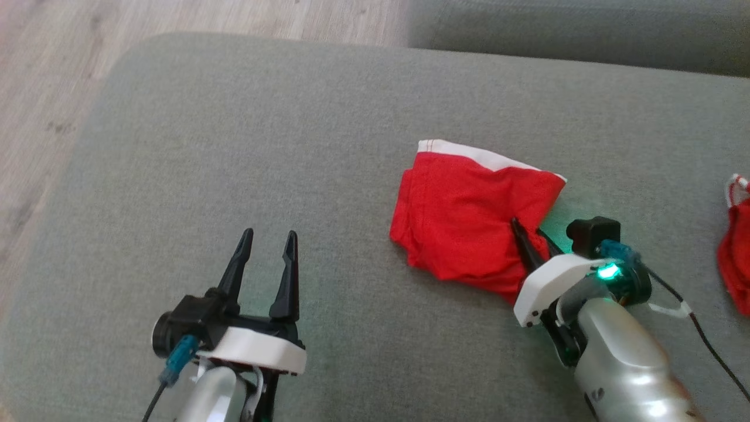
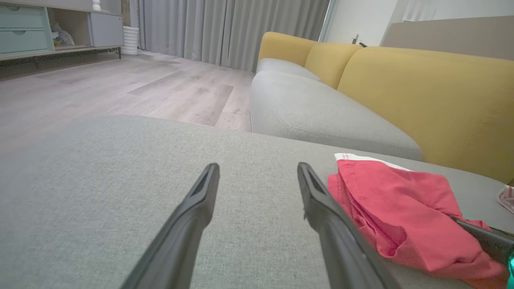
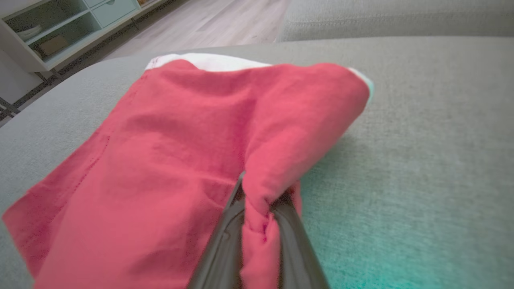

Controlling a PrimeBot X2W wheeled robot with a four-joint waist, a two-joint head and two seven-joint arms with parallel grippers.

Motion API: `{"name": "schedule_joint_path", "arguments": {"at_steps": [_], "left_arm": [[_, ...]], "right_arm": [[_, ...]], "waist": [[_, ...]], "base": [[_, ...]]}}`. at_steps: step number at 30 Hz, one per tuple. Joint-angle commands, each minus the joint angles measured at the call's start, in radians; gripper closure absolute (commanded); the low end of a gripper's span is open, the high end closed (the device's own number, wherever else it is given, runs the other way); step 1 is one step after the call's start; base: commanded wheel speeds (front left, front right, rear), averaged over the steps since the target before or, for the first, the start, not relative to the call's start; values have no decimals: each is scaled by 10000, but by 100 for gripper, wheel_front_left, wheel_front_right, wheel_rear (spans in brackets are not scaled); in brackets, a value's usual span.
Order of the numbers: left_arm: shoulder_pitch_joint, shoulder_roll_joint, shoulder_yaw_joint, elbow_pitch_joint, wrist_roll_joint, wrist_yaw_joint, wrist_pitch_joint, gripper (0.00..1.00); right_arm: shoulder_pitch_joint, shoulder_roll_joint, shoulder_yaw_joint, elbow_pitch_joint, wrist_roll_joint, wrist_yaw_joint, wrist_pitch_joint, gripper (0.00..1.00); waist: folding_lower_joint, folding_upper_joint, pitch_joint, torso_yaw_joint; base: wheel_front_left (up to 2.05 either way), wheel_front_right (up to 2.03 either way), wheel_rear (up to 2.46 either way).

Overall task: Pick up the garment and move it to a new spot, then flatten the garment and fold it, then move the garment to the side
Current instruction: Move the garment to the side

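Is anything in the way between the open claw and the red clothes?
No, nothing visible. Just bare grey cushion lies between the left claw and the red garment. The right claw pinches its edge.

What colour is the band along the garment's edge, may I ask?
White band on the red garment; best in head view.

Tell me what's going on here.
The robot is working on a red garment that lies folded on a grey sofa cushion. Its right gripper is shut on a fold at the garment's near right edge. The left gripper is open over bare cushion to the left, apart from the cloth. The garment rests on the cushion, already folded. Another red item lies further right.
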Motion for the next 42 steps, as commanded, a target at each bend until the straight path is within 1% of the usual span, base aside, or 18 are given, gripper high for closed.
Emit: {"name": "schedule_joint_path", "arguments": {"at_steps": [1,5,8,9,12,16,18,21,26,29,33,37,39,42], "left_arm": [[-307,20,304,-353,66,-67,-95,0],[-174,20,241,-385,165,-126,-95,0],[-71,20,119,-433,137,-104,-95,0],[-71,20,119,-433,137,-104,-95,0],[12,20,9,-523,72,-42,-95,0],[72,20,-142,-615,32,23,-95,0],[64,20,-159,-661,58,50,-95,0],[9,20,-111,-721,109,82,-95,0],[-184,20,-13,-848,111,72,-95,0],[-346,20,-64,-872,111,21,-95,0],[-625,20,-140,-887,83,-29,-95,0],[-817,20,-109,-867,25,-51,-95,0],[-899,20,-119,-849,35,-88,-95,0],[-1015,20,-71,-846,2,-101,-95,0]], "right_arm": [[-209,168,221,-54,-414,-7,-406,100],[-42,168,217,-293,-776,-7,-773,100],[178,168,185,-544,-1123,-7,-828,100],[178,168,185,-544,-1123,-7,-828,100],[334,121,102,-837,-1578,-7,-603,100],[608,-366,224,-1515,-1837,-7,89,100],[698,-816,398,-1986,-1863,-7,532,100],[729,-1712,710,-2849,-1767,-7,1175,100],[536,-3542,1008,-4408,-1366,-7,2229,100],[355,-4681,1135,-4886,-1040,-7,2783,100],[148,-5985,1287,-5061,-703,-7,3200,100],[-28,-6955,1286,-4758,-738,-7,3471,100],[-152,-7281,1294,-4505,-787,-7,3521,100],[-305,-7508,1116,-4122,-977,-7,3574,100]], "waist": [[-1,0,-284,-194],[-1,0,-718,-524],[-1,0,-1025,-820],[-1,0,-1025,-820],[-1,0,-1239,-1168],[-1,0,-1327,-1579],[-1,0,-1269,-1785],[-1,0,-1103,-2047],[-1,0,-604,-2367],[-1,0,-233,-2441],[-1,0,264,-2369],[-1,0,624,-2276],[-1,0,775,-2206],[-1,0,977,-2089]], "base": [[0,0,0],[0,0,0],[0,0,0],[0,0,0],[0,0,0],[0,0,0],[0,0,0],[0,0,0],[0,0,0],[0,0,0],[0,0,0],[0,0,0],[0,0,0],[0,0,0]]}}
